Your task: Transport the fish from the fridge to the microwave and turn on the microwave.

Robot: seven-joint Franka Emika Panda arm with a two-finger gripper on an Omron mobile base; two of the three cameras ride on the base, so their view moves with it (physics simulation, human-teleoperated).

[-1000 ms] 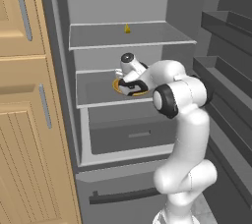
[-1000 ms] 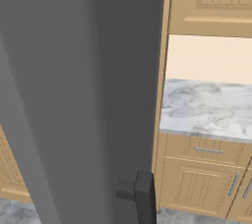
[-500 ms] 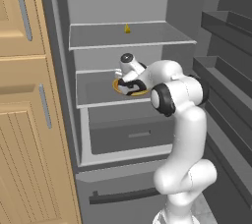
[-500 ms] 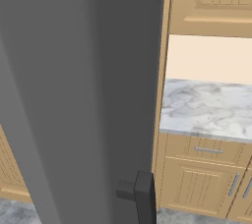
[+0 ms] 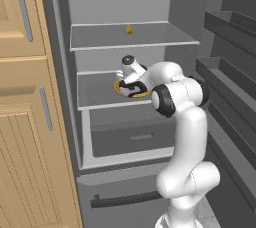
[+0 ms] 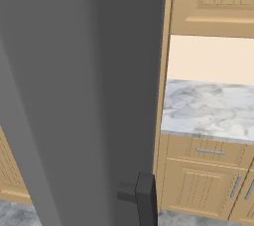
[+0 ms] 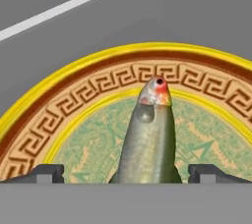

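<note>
Inside the fridge [image 5: 125, 47], on the middle shelf [image 5: 95, 92], the fish [image 7: 147, 139] is seen lying on a round plate [image 7: 64, 115] with a yellow rim and a key-pattern band. The tool [image 7: 125, 171] is held wide open, tips either side of the slim, smooth, tapered body, nothing gripped. Risk: a glossy rounded fish may be squeezed out sideways on closing, or the plate dragged if the tips are set too low.
</note>
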